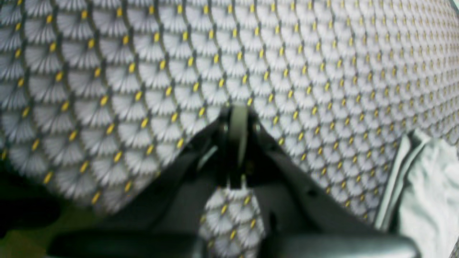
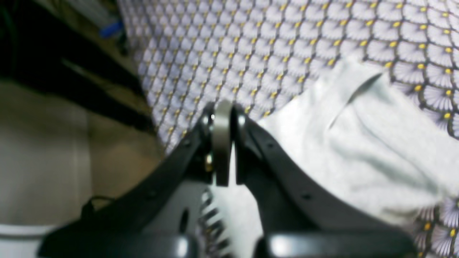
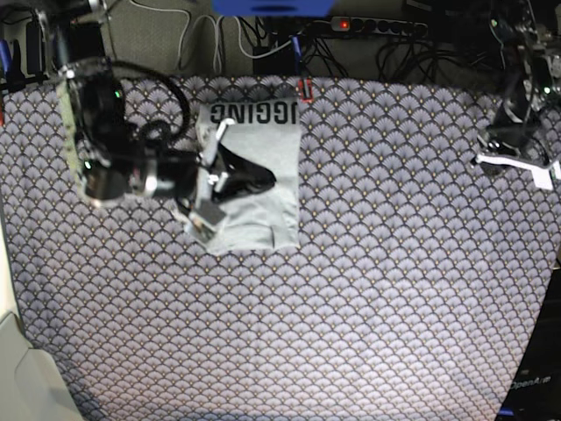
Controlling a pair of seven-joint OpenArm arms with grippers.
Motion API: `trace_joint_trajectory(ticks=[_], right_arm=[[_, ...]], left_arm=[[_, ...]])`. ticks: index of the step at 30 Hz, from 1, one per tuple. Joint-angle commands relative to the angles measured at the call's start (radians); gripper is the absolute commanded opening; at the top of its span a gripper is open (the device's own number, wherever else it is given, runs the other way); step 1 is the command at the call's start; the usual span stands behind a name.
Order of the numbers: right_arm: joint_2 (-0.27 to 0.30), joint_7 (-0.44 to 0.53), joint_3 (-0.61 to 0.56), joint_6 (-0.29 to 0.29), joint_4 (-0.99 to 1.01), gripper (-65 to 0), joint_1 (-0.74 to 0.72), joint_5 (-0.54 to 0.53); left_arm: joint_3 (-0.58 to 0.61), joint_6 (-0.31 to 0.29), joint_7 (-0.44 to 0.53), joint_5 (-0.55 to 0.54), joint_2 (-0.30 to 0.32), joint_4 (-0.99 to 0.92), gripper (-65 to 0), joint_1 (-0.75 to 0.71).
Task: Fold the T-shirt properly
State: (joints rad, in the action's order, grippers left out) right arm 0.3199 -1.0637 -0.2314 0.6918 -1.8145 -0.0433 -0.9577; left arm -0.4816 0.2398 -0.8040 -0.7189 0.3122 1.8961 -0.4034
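The light grey T-shirt (image 3: pixel 254 206) lies folded into a rectangle at the upper left of the table in the base view, with black capital lettering (image 3: pixel 250 112) along its far edge. My right gripper (image 3: pixel 266 180) lies over the middle of the shirt. In the right wrist view this gripper (image 2: pixel 222 111) is shut, its tips at the edge of the T-shirt (image 2: pixel 373 143), and I see no cloth pinched between them. My left gripper (image 3: pixel 507 132) hangs at the far right edge, far from the shirt. In the left wrist view it (image 1: pixel 237 113) is shut and empty over the cloth.
A purple-grey fan-scale patterned cloth (image 3: pixel 368 289) covers the whole table. A pale white-grey piece (image 3: pixel 519 164) is part of the left gripper at the right edge. Cables and a power strip (image 3: pixel 377 26) run along the back.
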Motion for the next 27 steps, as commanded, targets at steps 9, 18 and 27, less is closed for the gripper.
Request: trace_joint_trajectory(ticks=[9, 18, 27], right_arm=[[0.095, 0.029, 0.223, 0.006, -0.147, -65.0, 0.319, -0.017], [0.121, 0.030, 0.406, 0.006, -0.161, -65.0, 0.538, -0.017], [0.103, 0.032, 0.551, 0.006, -0.159, -65.0, 0.710, -0.016]], left_arm=[[-0.016, -0.003, 0.021, 0.000, 0.014, 0.073, -64.7, -0.170], [-0.012, -0.003, 0.030, 0.011, 0.011, 0.069, -64.7, -0.358], [0.005, -0.030, 0.031, 0.097, 0.017, 0.062, -64.7, -0.463]])
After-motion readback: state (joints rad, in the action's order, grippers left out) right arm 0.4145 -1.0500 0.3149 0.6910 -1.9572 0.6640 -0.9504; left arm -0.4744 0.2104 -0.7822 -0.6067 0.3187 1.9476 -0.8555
